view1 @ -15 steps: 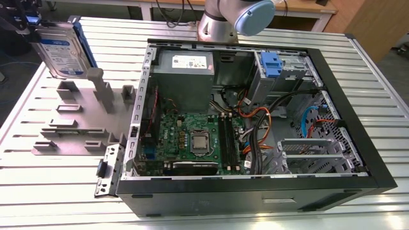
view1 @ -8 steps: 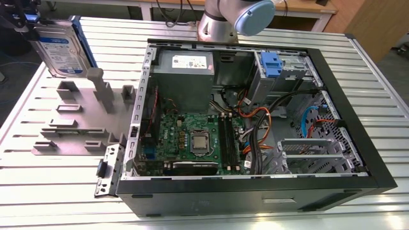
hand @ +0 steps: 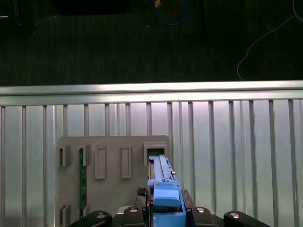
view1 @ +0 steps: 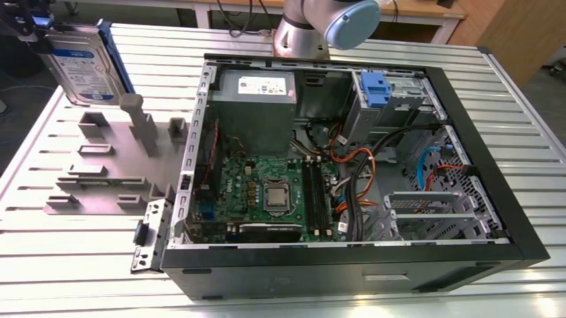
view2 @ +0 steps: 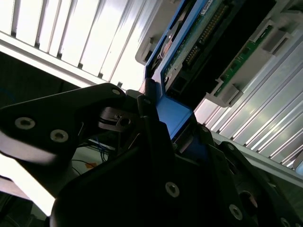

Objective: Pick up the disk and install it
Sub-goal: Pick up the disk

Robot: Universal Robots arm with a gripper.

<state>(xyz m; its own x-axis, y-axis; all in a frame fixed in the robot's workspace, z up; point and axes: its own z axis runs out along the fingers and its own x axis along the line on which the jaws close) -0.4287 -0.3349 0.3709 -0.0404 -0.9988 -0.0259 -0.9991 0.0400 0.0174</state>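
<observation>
In the upper left of the exterior view, the gripper [view1: 36, 30] is clamped on the disk [view1: 84, 66], which hangs with its long axis near upright above the grey fixture plate [view1: 97, 165], well apart from the open computer case [view1: 354, 258] to the frame's right.

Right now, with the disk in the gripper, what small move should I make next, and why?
Probably carry the disk toward the exterior view's right, keeping height. The gripper is shut on it, it hangs above the grey holder, and the open computer case lies to that side.
</observation>
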